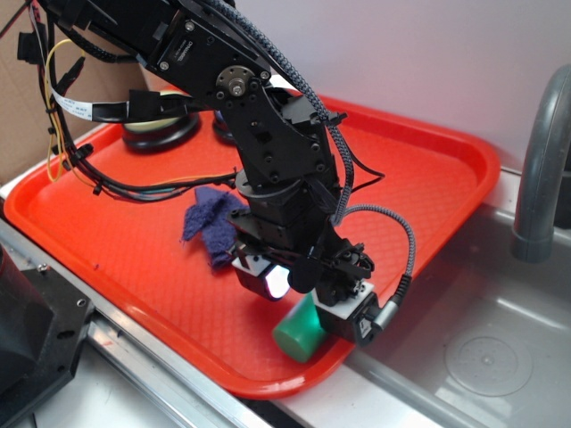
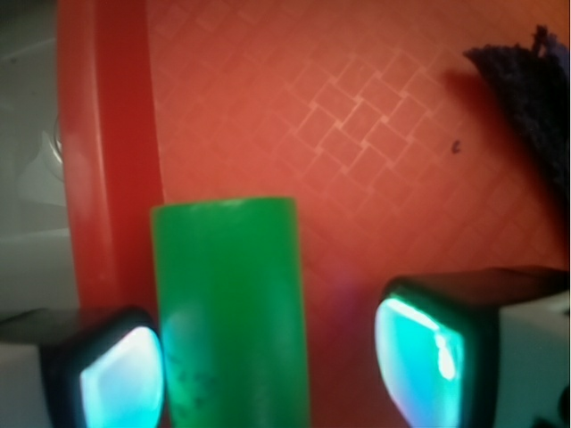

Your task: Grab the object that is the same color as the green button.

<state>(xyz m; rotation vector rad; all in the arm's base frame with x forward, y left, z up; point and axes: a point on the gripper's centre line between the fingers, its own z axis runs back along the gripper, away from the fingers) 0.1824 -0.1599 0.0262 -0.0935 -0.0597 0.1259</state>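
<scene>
The object, a short green cylinder, lies on its side near the front rim of the red tray. My gripper is lowered over it and open. In the wrist view the cylinder stands between the glowing pads. The left pad sits right beside it, while a gap of bare tray separates it from the right pad. My gripper holds nothing. The green button sits at the tray's far left corner, partly hidden behind the arm.
A dark blue fuzzy cloth lies mid-tray just behind the gripper and shows as the cloth at the wrist view's top right. A second button hides behind the arm. The tray rim runs left of the cylinder. A metal sink and grey faucet are on the right.
</scene>
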